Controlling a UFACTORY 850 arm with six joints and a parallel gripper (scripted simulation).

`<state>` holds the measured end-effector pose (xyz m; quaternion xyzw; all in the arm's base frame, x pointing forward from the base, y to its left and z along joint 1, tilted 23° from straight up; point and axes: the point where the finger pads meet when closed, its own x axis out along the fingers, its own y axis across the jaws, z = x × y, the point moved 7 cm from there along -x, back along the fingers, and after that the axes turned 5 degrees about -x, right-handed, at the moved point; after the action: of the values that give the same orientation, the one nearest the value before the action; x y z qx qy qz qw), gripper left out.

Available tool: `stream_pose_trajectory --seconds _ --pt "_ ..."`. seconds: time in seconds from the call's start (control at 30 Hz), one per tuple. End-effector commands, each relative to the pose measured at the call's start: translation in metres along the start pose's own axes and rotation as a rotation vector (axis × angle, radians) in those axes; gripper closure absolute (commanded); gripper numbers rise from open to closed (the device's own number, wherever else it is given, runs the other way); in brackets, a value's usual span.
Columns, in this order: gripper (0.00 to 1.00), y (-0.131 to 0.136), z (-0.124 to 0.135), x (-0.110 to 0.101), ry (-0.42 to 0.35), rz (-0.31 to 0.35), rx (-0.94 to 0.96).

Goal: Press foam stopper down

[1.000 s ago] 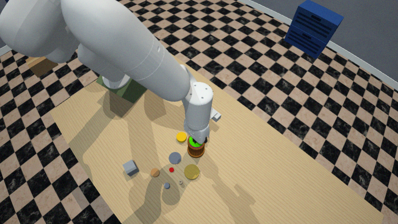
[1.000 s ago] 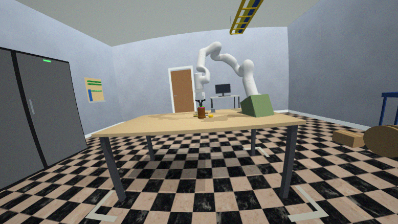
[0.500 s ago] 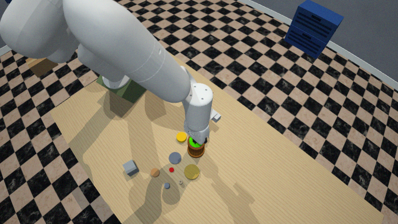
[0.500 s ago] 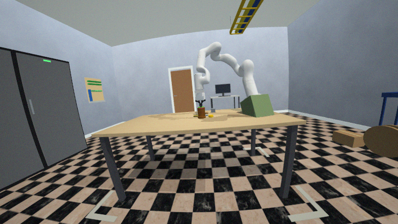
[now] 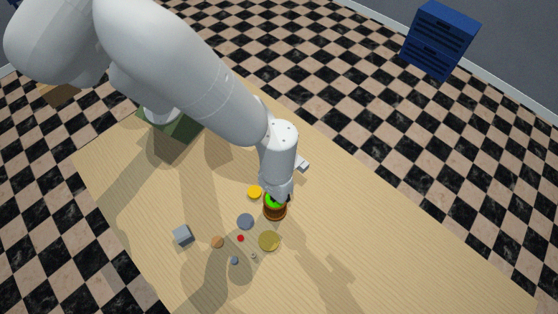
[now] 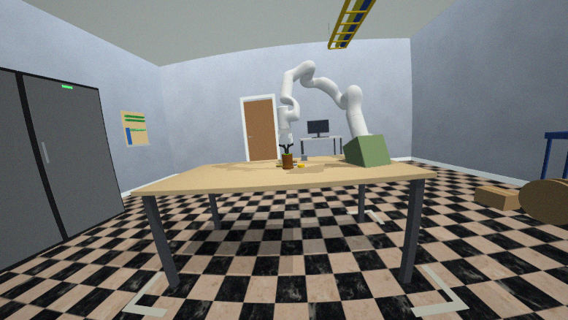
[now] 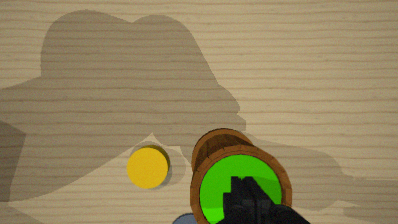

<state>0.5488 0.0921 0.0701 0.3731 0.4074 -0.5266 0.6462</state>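
Yellow disc (image 7: 147, 167) lies on tabletop (image 7: 310, 60) just left of tool (image 7: 243, 186). Brown jar (image 7: 216, 142) w/ green stopper (image 7: 220, 180) sits directly under tool, fingers together, holding nothing. Foam prob. soft, springy: press at centre w/ closed tips, no grip needed; don't overpush.

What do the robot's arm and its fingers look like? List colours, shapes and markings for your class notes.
The arm is glossy white, built of thick rounded tube segments with thin seam lines. Its wrist cylinder has small dark dots on its flat cap. The gripper has black, blocky fingers. No cables show.
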Motion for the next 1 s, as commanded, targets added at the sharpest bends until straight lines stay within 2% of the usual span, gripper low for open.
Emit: stream_pose_trajectory --seconds 0.0,0.97 --pt "1.00 0.001 0.000 0.002 0.000 0.002 0.000" --pt "1.00 0.001 0.000 0.015 0.000 0.002 0.000"
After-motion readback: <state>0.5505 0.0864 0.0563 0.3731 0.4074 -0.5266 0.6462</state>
